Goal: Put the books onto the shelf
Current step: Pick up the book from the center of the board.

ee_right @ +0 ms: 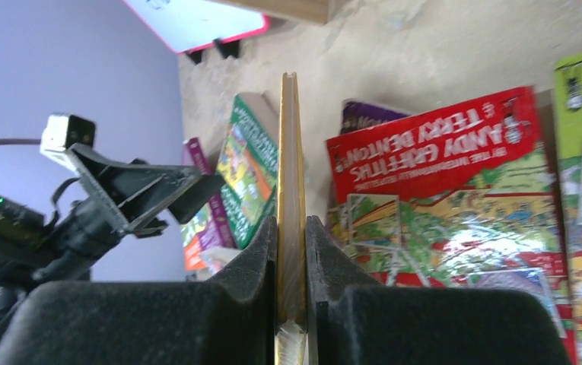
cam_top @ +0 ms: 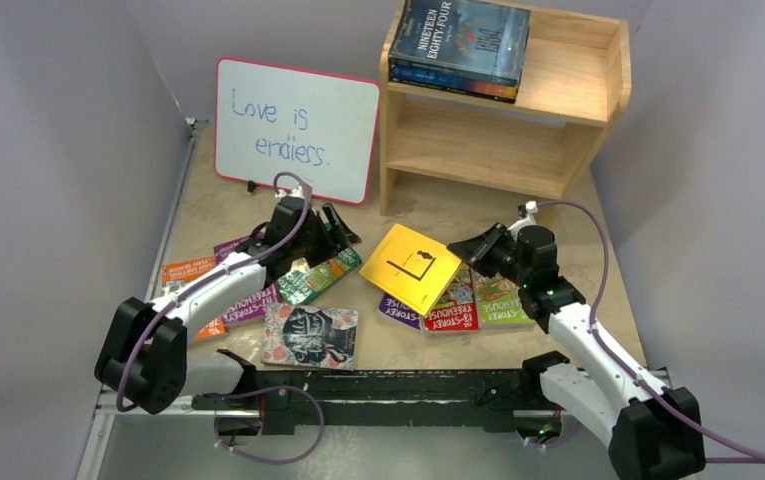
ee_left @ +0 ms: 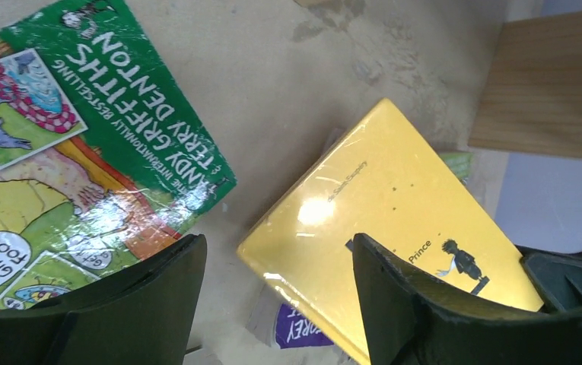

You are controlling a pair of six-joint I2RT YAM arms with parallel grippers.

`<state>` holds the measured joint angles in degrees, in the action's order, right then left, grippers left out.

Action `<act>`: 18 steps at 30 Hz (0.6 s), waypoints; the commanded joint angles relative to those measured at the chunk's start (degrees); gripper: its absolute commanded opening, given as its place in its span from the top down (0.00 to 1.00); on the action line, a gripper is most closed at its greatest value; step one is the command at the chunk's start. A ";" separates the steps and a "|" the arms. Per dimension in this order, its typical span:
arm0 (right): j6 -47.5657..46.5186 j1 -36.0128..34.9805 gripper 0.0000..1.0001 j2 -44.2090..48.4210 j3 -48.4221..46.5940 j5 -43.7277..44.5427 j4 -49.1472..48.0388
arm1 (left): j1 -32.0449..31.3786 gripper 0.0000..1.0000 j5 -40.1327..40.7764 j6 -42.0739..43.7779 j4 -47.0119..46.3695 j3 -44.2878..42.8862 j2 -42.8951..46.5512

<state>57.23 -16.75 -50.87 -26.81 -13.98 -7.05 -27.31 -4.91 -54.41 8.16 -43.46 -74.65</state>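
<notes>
A yellow book (cam_top: 413,264) is tilted up off the pile in the middle of the table; my right gripper (cam_top: 466,250) is shut on its right edge. In the right wrist view the yellow book (ee_right: 291,175) shows edge-on between the pads. My left gripper (cam_top: 343,228) is open just left of it, over a green book (cam_top: 318,275); in its wrist view the yellow book (ee_left: 379,228) lies past my open left gripper (ee_left: 280,262), nothing between the fingers. Red, green and purple books (cam_top: 463,305) lie under the yellow one. The wooden shelf (cam_top: 558,95) at the back carries dark blue books (cam_top: 463,45) on top.
A pink-edged whiteboard (cam_top: 296,128) leans at the back left beside the shelf. More books lie at the left: an orange one (cam_top: 190,275), a purple one (cam_top: 248,300) and a floral one (cam_top: 310,335). Grey walls close in both sides.
</notes>
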 commanded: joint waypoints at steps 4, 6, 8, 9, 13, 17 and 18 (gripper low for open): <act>11.69 0.12 1.00 4.31 -0.12 -8.77 -17.46 | 1.28 0.30 -4.49 -3.24 -11.43 8.90 8.54; 11.97 0.10 1.00 4.56 -0.11 -9.16 -17.59 | 1.90 0.30 -2.56 -4.56 -11.76 11.11 10.97; 13.20 0.14 1.00 4.51 0.43 -9.86 -19.08 | 2.23 0.30 -1.72 -5.05 -11.80 12.33 12.57; 13.70 0.13 1.00 4.23 0.78 -10.48 -20.38 | 2.39 0.30 -2.05 -5.23 -12.35 12.74 13.18; 14.98 0.14 1.00 3.27 0.87 -11.94 -22.82 | 3.34 0.29 -11.28 -9.45 -21.92 15.70 13.84; 17.04 0.14 1.00 3.34 1.10 -12.37 -25.49 | 3.40 0.29 -17.55 -21.10 -38.86 20.80 13.53; 17.45 0.14 1.00 3.33 1.08 -12.50 -26.00 | 3.48 0.29 -18.21 -23.45 -42.04 22.05 13.42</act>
<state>69.14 -16.75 -48.51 -24.58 -23.20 -21.43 -24.25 -15.68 -66.04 -14.13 -25.26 -61.65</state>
